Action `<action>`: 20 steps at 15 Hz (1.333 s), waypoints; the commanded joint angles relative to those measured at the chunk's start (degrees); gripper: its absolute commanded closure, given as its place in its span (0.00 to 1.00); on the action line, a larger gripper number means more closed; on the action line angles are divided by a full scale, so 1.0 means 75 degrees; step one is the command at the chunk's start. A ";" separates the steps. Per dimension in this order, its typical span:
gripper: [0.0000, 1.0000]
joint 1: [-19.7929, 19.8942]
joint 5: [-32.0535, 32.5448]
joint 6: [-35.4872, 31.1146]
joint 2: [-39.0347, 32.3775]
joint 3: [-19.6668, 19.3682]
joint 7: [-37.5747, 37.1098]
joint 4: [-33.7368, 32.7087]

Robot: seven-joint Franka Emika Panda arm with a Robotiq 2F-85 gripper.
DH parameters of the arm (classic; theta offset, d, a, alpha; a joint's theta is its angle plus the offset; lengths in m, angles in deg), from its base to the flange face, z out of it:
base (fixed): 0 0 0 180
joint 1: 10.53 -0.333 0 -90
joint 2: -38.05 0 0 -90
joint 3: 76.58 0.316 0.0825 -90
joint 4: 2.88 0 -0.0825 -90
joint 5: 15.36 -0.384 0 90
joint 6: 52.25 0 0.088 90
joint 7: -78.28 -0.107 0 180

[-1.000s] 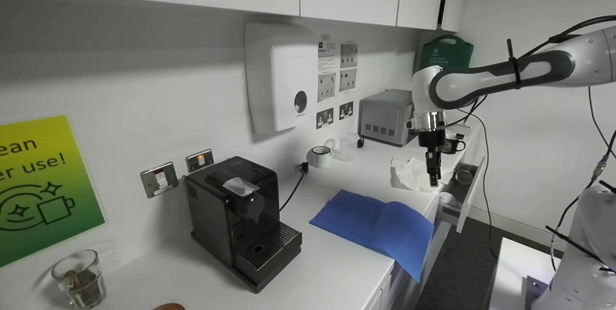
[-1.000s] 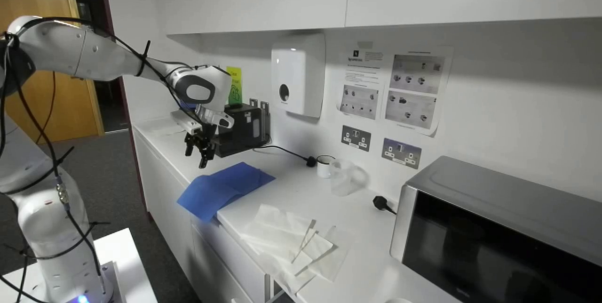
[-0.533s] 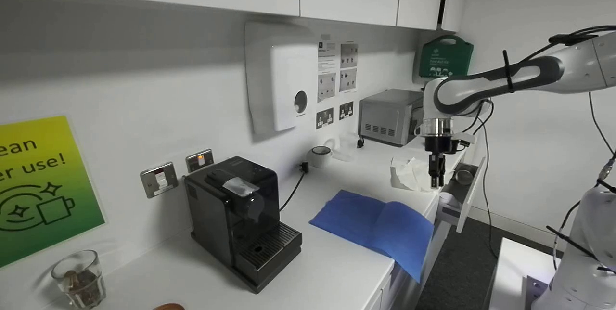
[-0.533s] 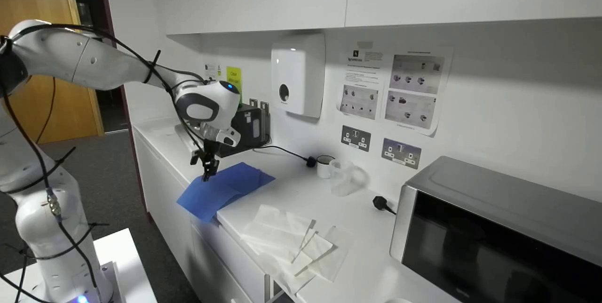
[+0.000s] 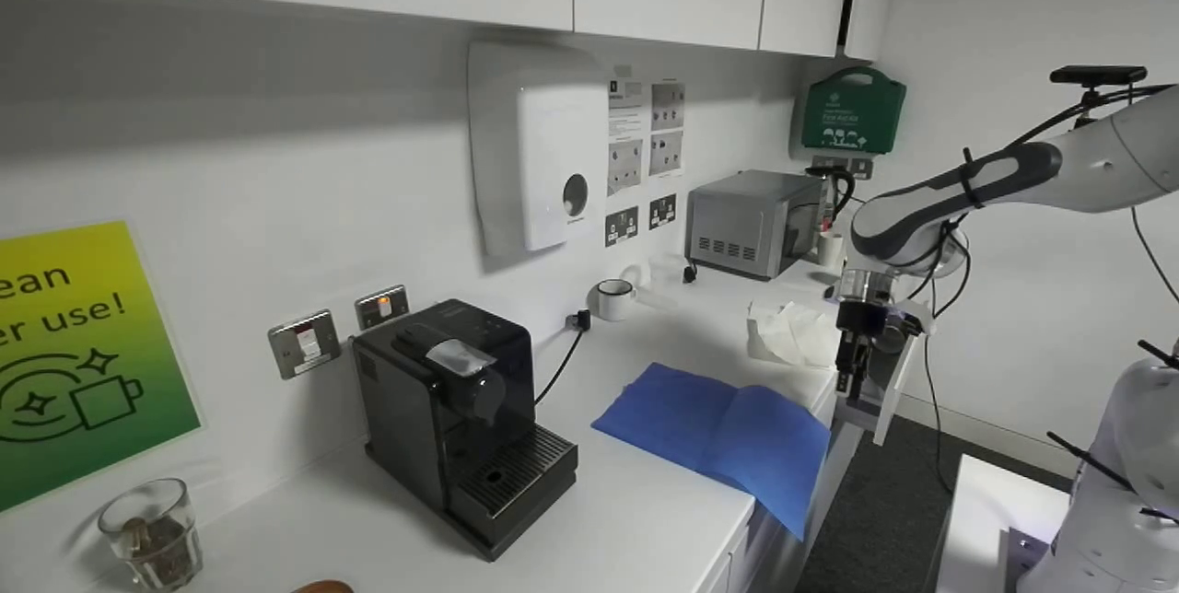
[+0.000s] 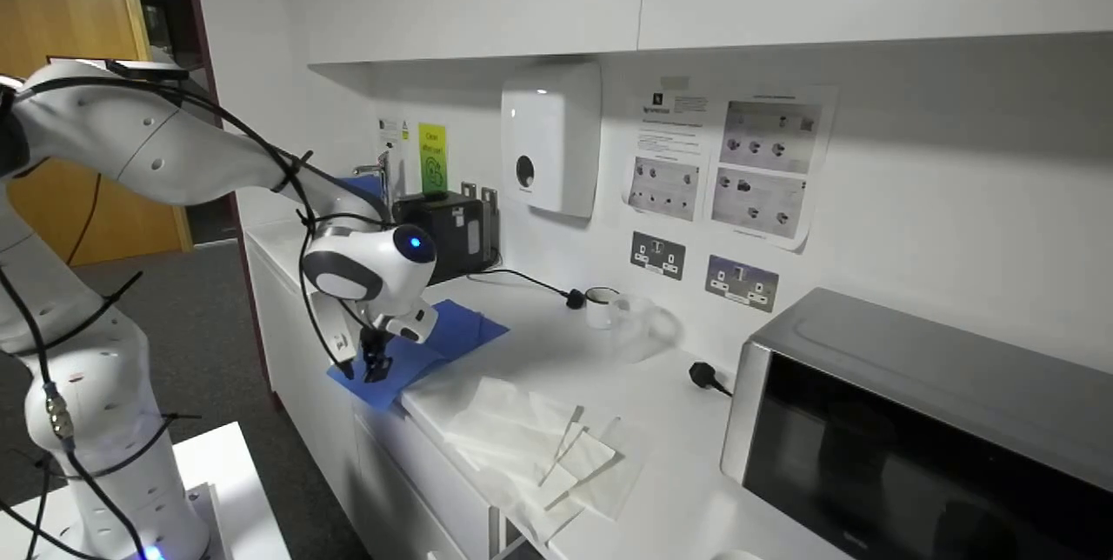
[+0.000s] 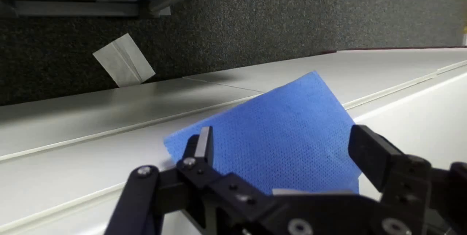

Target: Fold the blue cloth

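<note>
One blue cloth, creased, hangs partly off the counter. We list one gripper nearby, fingers spread wide, holding nothing; how near, we cannot tell.

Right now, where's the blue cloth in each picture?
In an exterior view: the blue cloth lies right of centre, low.
In an exterior view: cloth left of centre, partly behind the arm.
Wrist view: cloth near the middle, partly behind the open hand.
Shared landmark: the white counter, its edge under the cloth.
</note>
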 commanded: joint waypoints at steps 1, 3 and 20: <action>0.00 0.0124 -0.0861 -0.0831 0.0246 -0.0150 0.0887 0.0789; 0.00 0.0145 -0.1100 -0.1158 0.0225 -0.0152 0.1247 0.1041; 0.00 0.0073 -0.1903 -0.2640 -0.0678 -0.0353 0.3376 0.1137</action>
